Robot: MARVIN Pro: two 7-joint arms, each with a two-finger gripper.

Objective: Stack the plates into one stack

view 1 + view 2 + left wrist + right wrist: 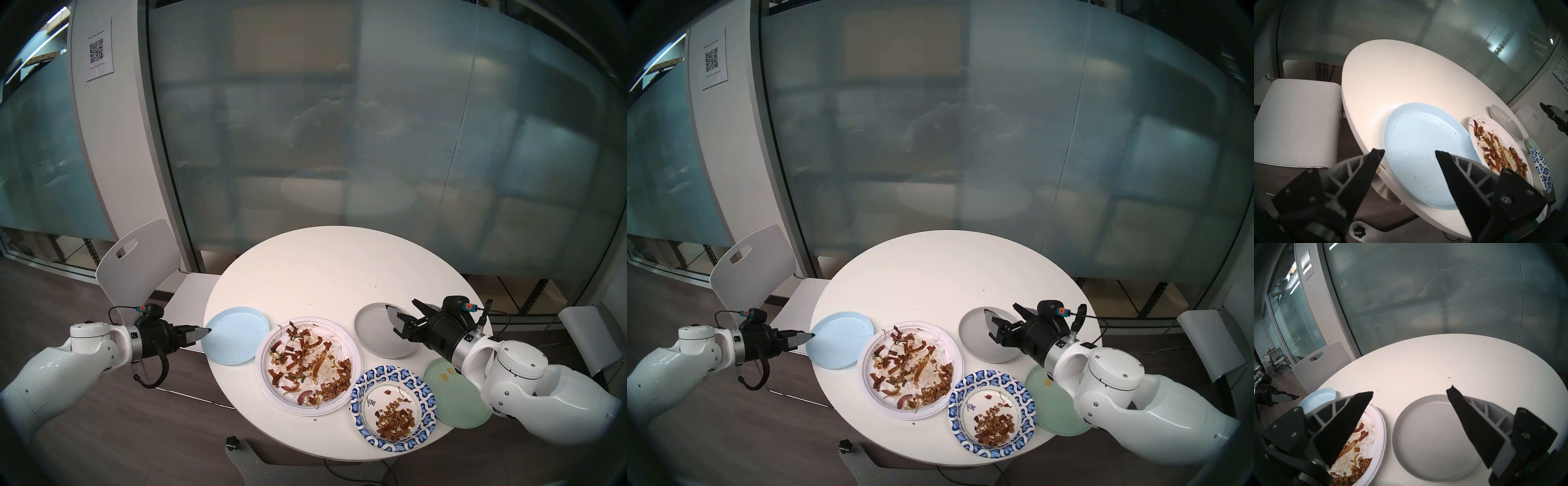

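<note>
Five plates lie apart on the round white table (pixel 325 264). The pale-blue plate (pixel 234 336) is at the left edge. The large white paper plate (pixel 307 365) with food scraps is in the middle, and the grey plate (pixel 373 332) is to its right. The blue-patterned paper plate (pixel 393 409) with crumbs and the pale-green plate (pixel 454 397) are at the front right. My left gripper (pixel 207 330) is open at the pale-blue plate's (pixel 1420 144) left rim; one finger is over the plate and the other is off the table edge. My right gripper (pixel 403 310) hangs open above the grey plate (pixel 1432 438).
A white chair (pixel 135 264) stands tucked against the table's left side, right behind my left arm. Another chair (pixel 587 336) is at the far right. A frosted glass wall runs behind the table. My right forearm passes over part of the pale-green plate.
</note>
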